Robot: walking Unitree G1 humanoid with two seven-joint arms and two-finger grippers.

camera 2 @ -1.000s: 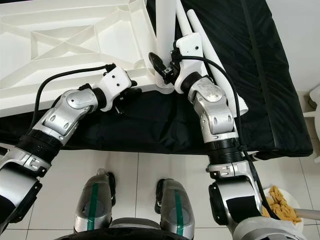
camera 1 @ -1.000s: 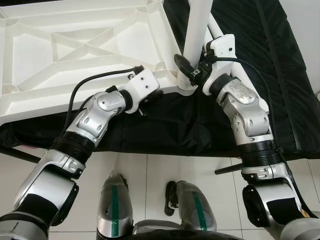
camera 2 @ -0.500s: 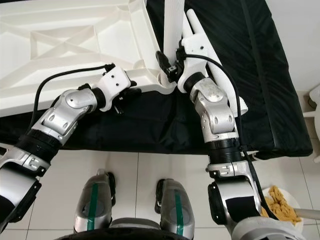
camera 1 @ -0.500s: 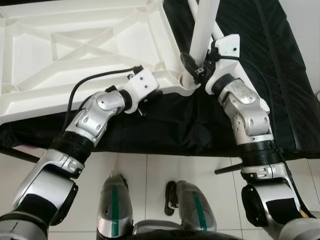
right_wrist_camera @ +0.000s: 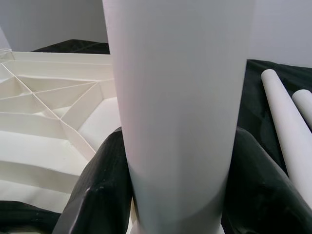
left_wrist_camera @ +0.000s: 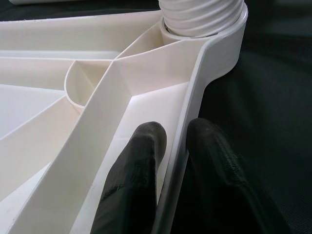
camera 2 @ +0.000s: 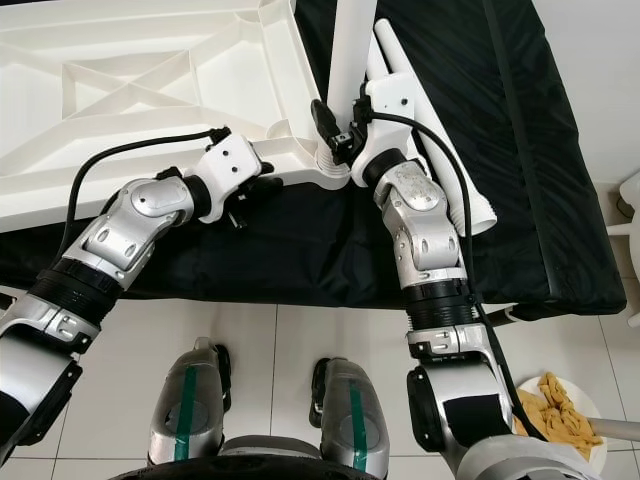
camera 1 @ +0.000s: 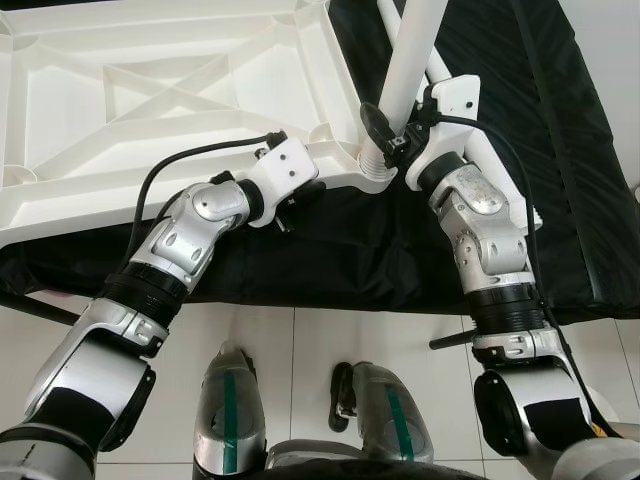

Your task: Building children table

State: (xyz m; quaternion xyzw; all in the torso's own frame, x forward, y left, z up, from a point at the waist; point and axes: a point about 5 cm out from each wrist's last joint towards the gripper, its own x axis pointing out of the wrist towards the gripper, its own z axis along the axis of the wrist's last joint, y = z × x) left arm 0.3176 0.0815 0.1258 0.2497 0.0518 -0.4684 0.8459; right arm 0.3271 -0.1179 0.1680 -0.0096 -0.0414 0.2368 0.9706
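My right gripper (right_wrist_camera: 178,190) clamps a white table leg (right_wrist_camera: 178,97), one black finger (right_wrist_camera: 95,195) on each side. Behind it lies the ribbed white tabletop underside (right_wrist_camera: 48,122); two spare legs (right_wrist_camera: 287,122) rest on black cloth (right_wrist_camera: 263,73).

Head cameras look down; wrist cameras sit close, all sharing the tabletop (camera 1: 150,90) corner.

Legible text, labels, brands, numbers, signs: none. The white plastic parts, the black cloth and the silver arm casings carry no readable marking in any view.
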